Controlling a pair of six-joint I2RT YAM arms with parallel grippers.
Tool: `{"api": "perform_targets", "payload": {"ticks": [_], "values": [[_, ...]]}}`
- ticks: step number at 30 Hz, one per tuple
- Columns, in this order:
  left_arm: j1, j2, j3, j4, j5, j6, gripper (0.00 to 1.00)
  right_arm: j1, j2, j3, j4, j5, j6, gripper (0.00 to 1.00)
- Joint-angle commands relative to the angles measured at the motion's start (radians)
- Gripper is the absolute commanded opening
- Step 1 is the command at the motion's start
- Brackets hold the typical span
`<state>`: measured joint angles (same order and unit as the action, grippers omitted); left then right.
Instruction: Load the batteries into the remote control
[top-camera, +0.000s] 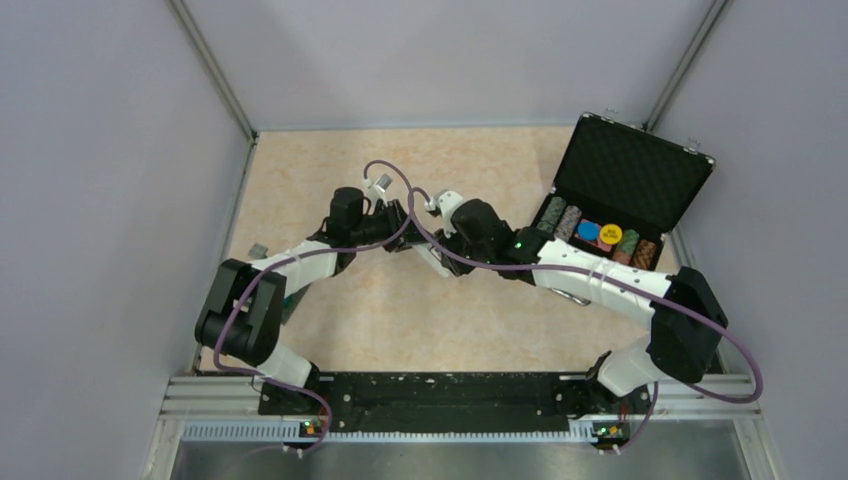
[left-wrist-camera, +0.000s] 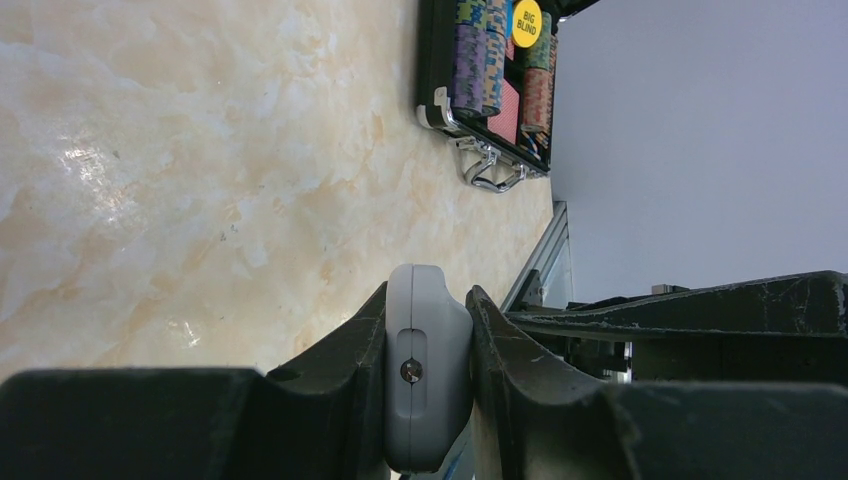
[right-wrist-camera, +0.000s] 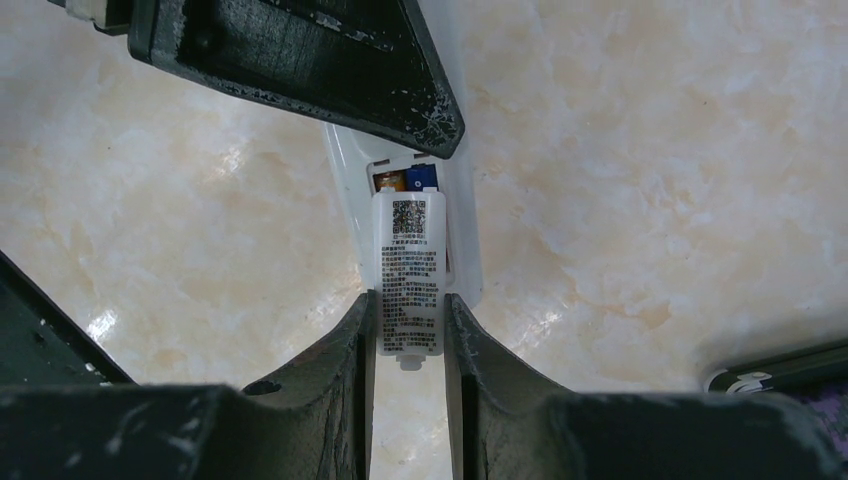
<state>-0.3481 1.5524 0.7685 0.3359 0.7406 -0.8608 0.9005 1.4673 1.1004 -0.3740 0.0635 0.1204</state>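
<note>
Looking through the left wrist camera, I see the left claw (left-wrist-camera: 428, 300) closed tight on the remote (left-wrist-camera: 428, 385). It grips the remote edge-on, one finger on each broad face, with a small screw showing on the narrow side facing me. The remote is held up off the table (top-camera: 330, 170), about mid-table where the two arms meet.

On the right wrist camera, the right claw (right-wrist-camera: 408, 305) is narrow and pinches the near end of the white cover (right-wrist-camera: 408, 250), which carries a printed label and a QR code. The cover lies along the back of the remote (right-wrist-camera: 462, 250), over most of the bay. An uncovered strip at the far end shows orange and blue patches (right-wrist-camera: 405, 180), too small for me to say what they are.

An open case (top-camera: 640, 165) with chips (top-camera: 590, 235) sits at the table's far right.
</note>
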Motion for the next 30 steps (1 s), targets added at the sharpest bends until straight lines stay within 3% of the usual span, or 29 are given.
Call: {"api": "perform_targets", "payload": {"ticks": [1,30], "values": [[-0.005,-0.027,0.006,0.027,0.028,0.022,0.0,0.011,0.003,0.039,0.063,0.007,0.012,0.15],[-0.019,-0.034,0.032,-0.011,0.051,0.038,0.0,0.011,0.032,0.006,0.08,-0.03,0.024,0.15]]}}
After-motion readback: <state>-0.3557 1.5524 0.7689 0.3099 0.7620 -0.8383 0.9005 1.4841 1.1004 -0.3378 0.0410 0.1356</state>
